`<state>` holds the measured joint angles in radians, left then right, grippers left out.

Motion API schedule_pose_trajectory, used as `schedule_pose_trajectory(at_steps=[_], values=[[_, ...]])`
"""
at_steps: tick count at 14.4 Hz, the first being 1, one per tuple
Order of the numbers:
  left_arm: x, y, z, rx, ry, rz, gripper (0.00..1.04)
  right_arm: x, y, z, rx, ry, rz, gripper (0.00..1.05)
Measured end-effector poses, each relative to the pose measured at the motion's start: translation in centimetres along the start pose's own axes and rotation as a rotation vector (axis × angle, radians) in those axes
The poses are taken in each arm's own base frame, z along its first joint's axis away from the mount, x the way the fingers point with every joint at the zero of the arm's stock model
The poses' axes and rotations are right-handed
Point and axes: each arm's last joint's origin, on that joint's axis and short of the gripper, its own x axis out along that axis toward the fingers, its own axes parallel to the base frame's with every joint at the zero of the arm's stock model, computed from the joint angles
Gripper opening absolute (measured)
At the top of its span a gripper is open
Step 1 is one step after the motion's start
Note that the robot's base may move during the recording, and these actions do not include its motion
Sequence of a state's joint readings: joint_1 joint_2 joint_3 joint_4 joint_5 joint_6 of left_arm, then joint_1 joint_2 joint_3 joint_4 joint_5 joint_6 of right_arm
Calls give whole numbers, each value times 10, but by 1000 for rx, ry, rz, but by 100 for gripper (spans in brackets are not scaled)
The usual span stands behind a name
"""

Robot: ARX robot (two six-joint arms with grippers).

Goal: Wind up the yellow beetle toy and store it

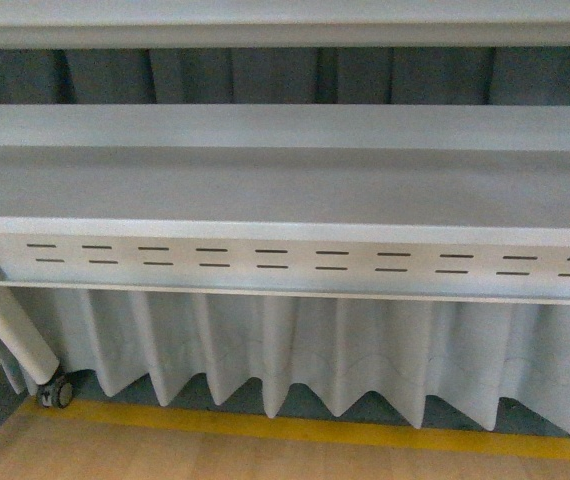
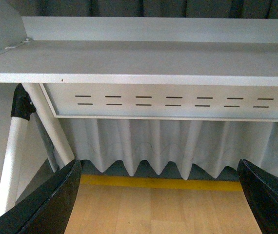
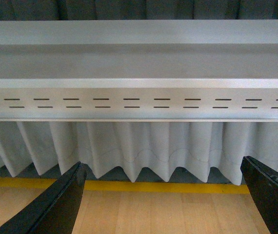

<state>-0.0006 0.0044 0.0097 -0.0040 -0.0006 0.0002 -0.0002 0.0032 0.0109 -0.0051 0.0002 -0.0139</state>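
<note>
Front view lists a grey table (image 1: pixel 265 190), slotted panel (image 1: pixel 295 278) and pleated curtain (image 1: pixel 295 350), the yellow beetle toy absent from all views; left gripper (image 2: pixel 158 168) and right gripper (image 3: pixel 163 163) both gape empty; step judged the opening search, the next move requiring the toy found first.

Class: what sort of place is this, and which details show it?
Probably a lab or workshop bay: a white bench with a slotted panel, a pale pleated curtain behind it, and a yellow line along the wooden floor.
</note>
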Motion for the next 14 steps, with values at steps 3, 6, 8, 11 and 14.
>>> schedule_pose_trajectory(at_steps=[3, 6, 8, 11, 14], values=[[0, 0, 0, 0, 0, 0, 98, 0, 0, 0, 0, 0, 0, 98], [0, 0, 0, 0, 0, 0, 98, 0, 0, 0, 0, 0, 0, 98], [0, 0, 0, 0, 0, 0, 98, 0, 0, 0, 0, 0, 0, 98], [0, 0, 0, 0, 0, 0, 98, 0, 0, 0, 0, 0, 0, 98], [0, 0, 0, 0, 0, 0, 98, 0, 0, 0, 0, 0, 0, 98]])
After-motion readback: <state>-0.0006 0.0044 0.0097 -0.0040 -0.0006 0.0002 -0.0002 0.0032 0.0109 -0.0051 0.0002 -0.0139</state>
